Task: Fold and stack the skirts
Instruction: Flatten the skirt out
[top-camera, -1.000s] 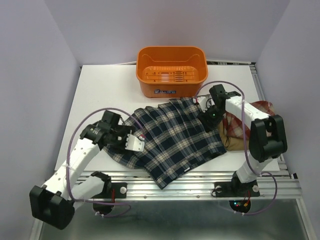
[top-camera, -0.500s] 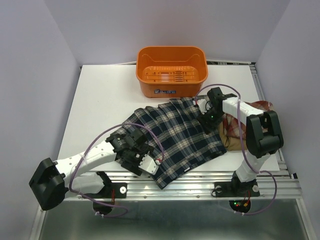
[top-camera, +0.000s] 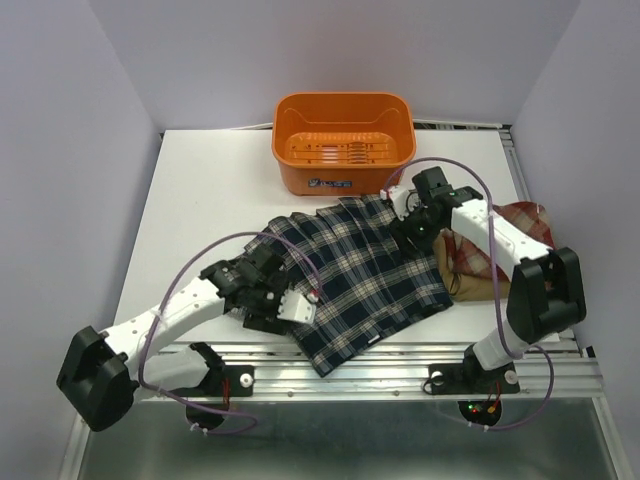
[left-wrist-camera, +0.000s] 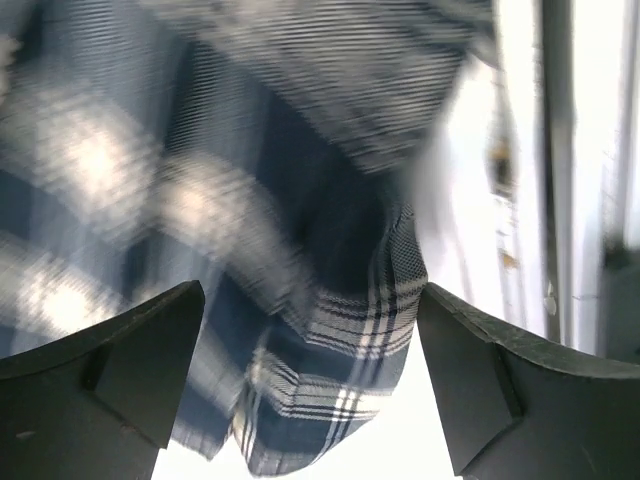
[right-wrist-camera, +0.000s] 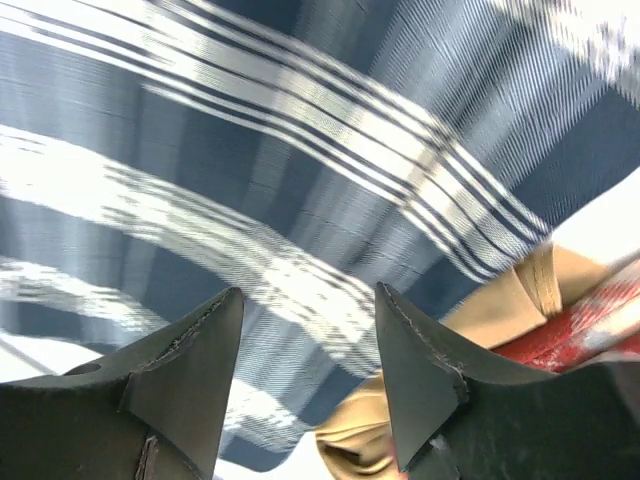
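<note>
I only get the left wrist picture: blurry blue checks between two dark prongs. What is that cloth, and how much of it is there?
Observer: A navy plaid skirt, spread wide across the table.
Operator: Any other clothes?
Observer: Yes, a tan skirt and a red plaid skirt, bunched together at the right.
Operator: And the other arm?
Observer: The right end effector is closing over the navy plaid skirt's far right edge.

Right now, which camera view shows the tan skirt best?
The top external view: it shows most of the tan skirt, partly under the red-and-white plaid skirt, right of the navy plaid skirt. The right wrist view shows only a narrow tan strip beyond the navy plaid skirt. The left wrist view shows none of it.
</note>
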